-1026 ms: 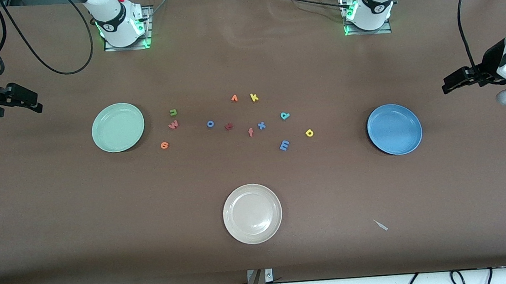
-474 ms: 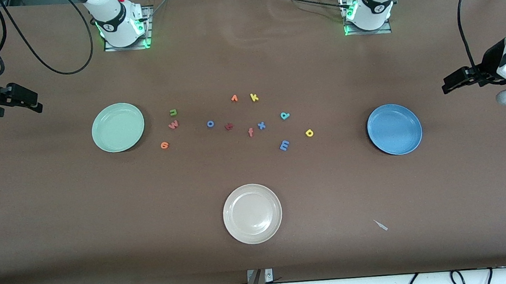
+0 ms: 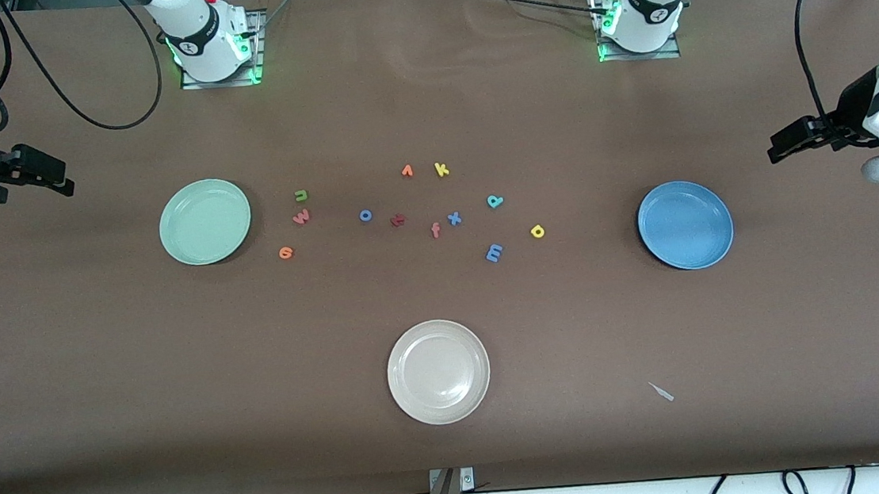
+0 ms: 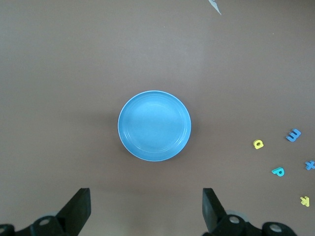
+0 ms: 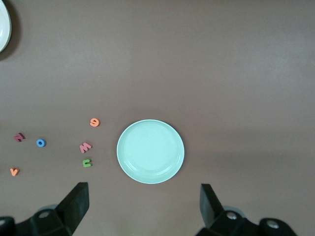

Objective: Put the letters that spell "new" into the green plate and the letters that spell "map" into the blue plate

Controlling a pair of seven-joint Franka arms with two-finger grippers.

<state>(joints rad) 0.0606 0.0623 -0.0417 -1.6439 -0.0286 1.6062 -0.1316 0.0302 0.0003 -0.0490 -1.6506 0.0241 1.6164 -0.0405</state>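
Note:
The green plate (image 3: 204,222) (image 5: 150,151) lies toward the right arm's end, with the olive "n" (image 3: 301,195) (image 5: 87,162), pink "w" (image 3: 301,217) (image 5: 85,147) and orange "e" (image 3: 286,252) (image 5: 94,122) beside it. The blue plate (image 3: 685,225) (image 4: 154,125) lies toward the left arm's end. Between the plates lie the blue "m" (image 3: 493,253) (image 4: 294,134), yellow "a" (image 3: 538,231) (image 4: 258,144) and teal "p" (image 3: 494,201) (image 4: 278,171). My right gripper (image 3: 56,181) (image 5: 142,206) hangs open and empty off the green plate's end. My left gripper (image 3: 781,147) (image 4: 146,206) hangs open and empty past the blue plate.
A cream plate (image 3: 438,372) sits nearest the front camera. Other letters lie mid-table: blue "o" (image 3: 365,215), dark red letter (image 3: 397,220), pink "f" (image 3: 436,230), blue "x" (image 3: 454,218), orange wedge (image 3: 407,172), yellow "k" (image 3: 441,169). A pale scrap (image 3: 661,391) lies near the front edge.

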